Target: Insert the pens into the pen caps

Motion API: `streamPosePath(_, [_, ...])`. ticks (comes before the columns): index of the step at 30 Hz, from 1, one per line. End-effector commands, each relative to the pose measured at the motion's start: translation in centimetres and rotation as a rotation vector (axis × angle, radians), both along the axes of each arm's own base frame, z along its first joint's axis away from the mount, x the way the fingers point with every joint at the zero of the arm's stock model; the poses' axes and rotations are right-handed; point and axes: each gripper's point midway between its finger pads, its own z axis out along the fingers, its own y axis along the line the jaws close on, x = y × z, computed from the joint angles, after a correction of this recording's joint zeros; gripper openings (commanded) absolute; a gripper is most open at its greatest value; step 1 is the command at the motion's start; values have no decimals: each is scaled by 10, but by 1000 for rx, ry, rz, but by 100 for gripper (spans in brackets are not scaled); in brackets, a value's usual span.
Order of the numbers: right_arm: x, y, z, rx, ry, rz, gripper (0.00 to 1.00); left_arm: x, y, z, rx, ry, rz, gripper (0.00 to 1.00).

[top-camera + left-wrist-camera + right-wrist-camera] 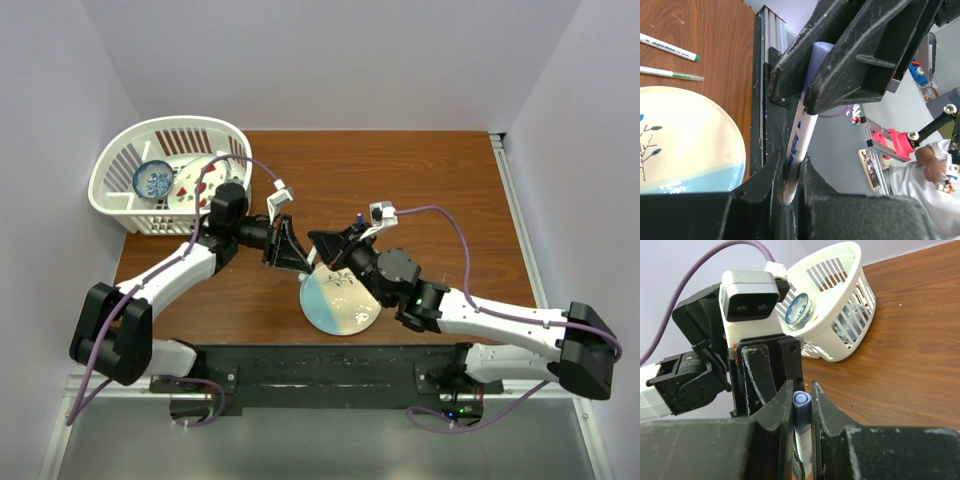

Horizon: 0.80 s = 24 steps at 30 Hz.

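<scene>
The left gripper (pixel 791 170) is pinched narrow on the barrel of a white pen (pixel 799 142). The pen has blue print along its side and crosses the gap between the two dark fingers, which press it from either side. The right gripper (pixel 801 392) faces it fingertip to fingertip and is also nearly closed, clamped on a purple cap (pixel 819 57). The cap sits in line with the pen. Its rounded end pokes out past the right fingers on the far side, and the white barrel comes out of them on the near side and runs straight down into the left gripper's hold. The cap covers the pen's end, but the fingers hide the join, so how far it is seated cannot be told.

In the overhead view the two grippers meet in the air just above the far rim of a round plate (pixel 335 312). The plate is cream and pale blue with a thin branch drawing, and it lies on the wooden table (pixel 400 170) near its front edge.

Two more pens lie loose on the wood just beyond the plate's rim, roughly parallel and a little apart. One is a white pen with a teal tip (pixel 667 46). The other is a thinner pen with a green section (pixel 671 73), which is the nearer to the plate.

A white slotted basket (pixel 170 123) sits at the table's far left corner, well apart from the grippers. It holds a small blue-and-white bowl (pixel 153 180) and red-patterned dishes (pixel 190 190).
</scene>
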Motion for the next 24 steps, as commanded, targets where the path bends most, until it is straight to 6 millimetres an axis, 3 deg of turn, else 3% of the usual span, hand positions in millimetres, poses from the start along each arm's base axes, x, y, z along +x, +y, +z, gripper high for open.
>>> streamPosePath(1, [-206, 24, -153, -431, 344, 772, 0, 148, 14, 102, -114, -347, 631, 0])
streamPosePath(4, [-206, 23, -161, -458, 316, 745, 0, 145, 13, 114, -149, -339, 617, 0])
streamPosePath(6, [-210, 22, -166, -441, 352, 754, 0, 149, 13, 110, -119, -330, 644, 0])
streamPosePath(12, [-234, 38, -139, -301, 323, 876, 0, 151, 6, 99, -106, -314, 625, 0])
streamPosePath(16, [-238, 36, -136, -290, 320, 888, 0, 146, 3, 90, -116, -268, 611, 0])
streamPosePath(17, [-237, 34, -137, -285, 323, 882, 0, 142, -1, 96, -138, -280, 593, 0])
streamPosePath(20, [-224, 34, -113, -229, 287, 808, 0, 137, -13, 99, -116, -290, 571, 0])
streamPosePath(21, [-219, 28, -117, -273, 308, 768, 0, 132, -15, 100, -120, -293, 559, 0])
streamPosePath(23, [-197, 30, -78, -226, 227, 668, 0, 120, -20, 95, -132, -277, 524, 0])
streamPosePath(24, [-189, 25, -73, -246, 218, 623, 0, 116, -19, 95, -138, -273, 518, 0])
